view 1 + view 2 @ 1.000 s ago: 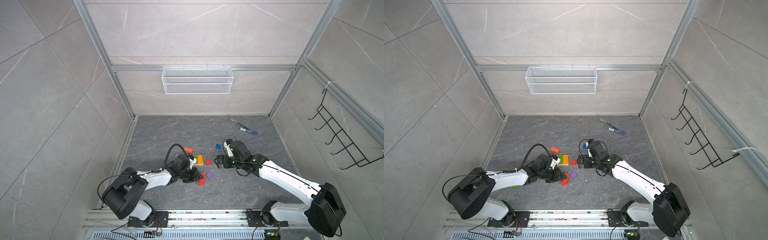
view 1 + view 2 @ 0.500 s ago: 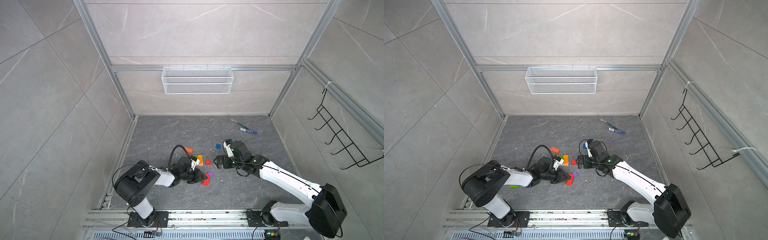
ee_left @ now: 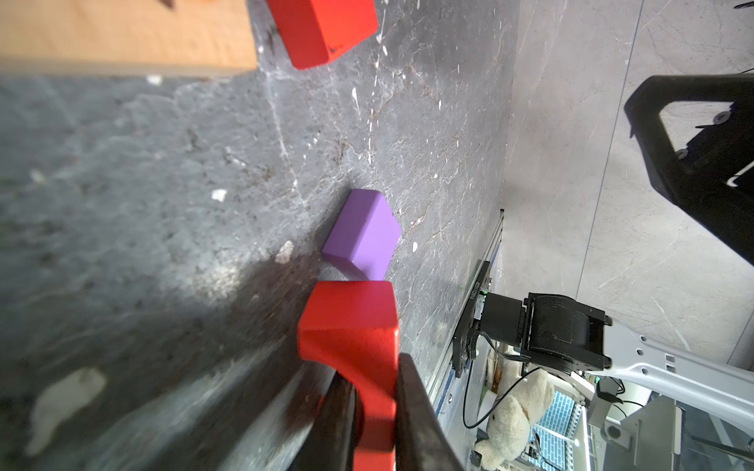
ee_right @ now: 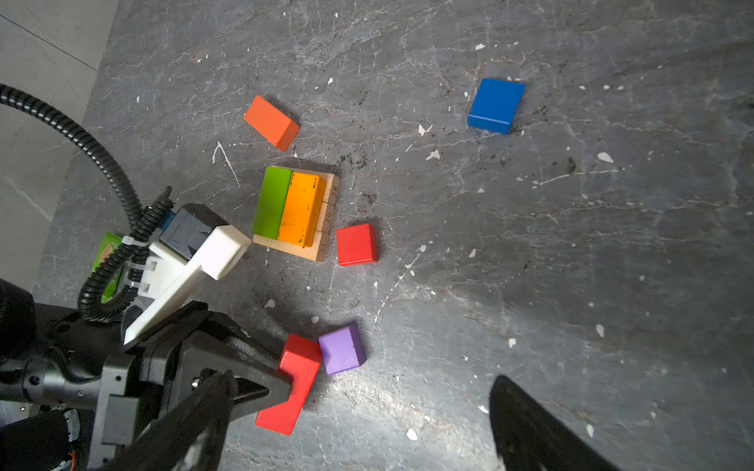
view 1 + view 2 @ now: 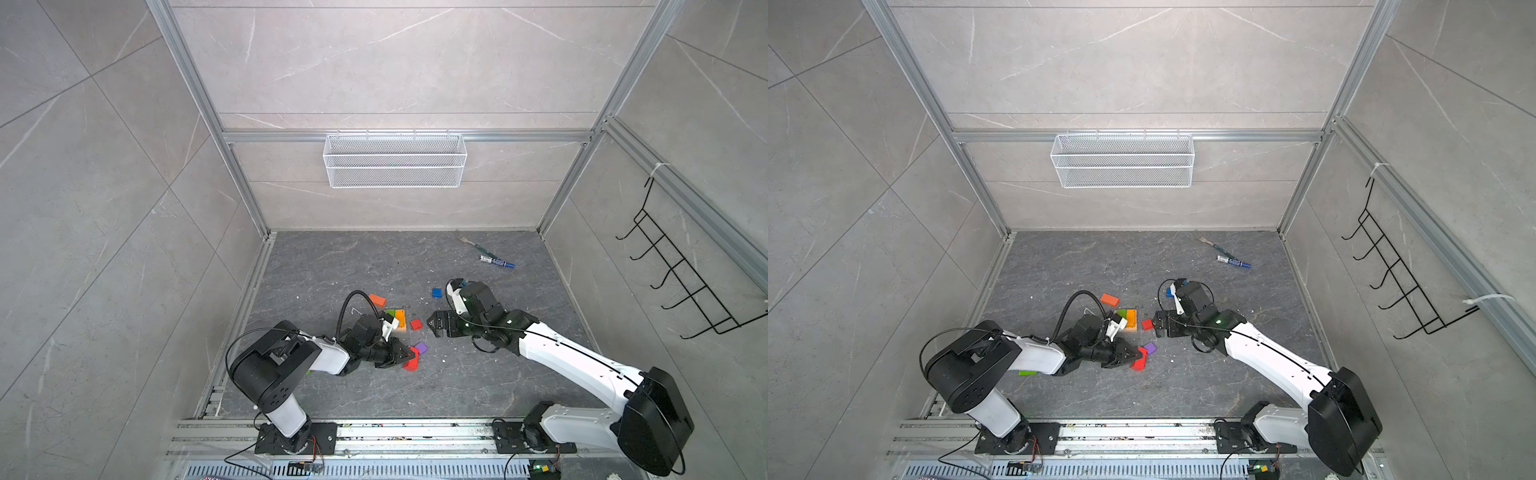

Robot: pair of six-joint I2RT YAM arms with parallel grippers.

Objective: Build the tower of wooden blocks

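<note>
At about 5 o'clock from the tower [image 5: 398, 319] in a top view, the left gripper [image 5: 405, 356] is closed on the red arch [image 4: 298, 377]. One finger sits in the arch's hollow and the other on its outer face, probably because a single leg makes a narrower, surer pinch than the whole span. The arch lies low against the floor, and I cannot tell whether it has cleared it. The purple cube [image 4: 342, 350] is just beside it at 1 o'clock, perhaps touching, so a lift risks nudging that cube.

The tower so far is a tan base [image 4: 329, 216] carrying a green bar [image 4: 272, 202] and an orange bar [image 4: 301, 208] side by side, a flat deck for the next layer. A red cube [image 4: 356, 244] rests at its 3 o'clock, a loose red-orange bar [image 4: 271, 122] at 11 and a blue cube [image 4: 495, 105] at 2. The right gripper [image 5: 436, 325] hangs beyond the red cube with jaws spread wide and empty, seemingly staying out of the way.
</note>
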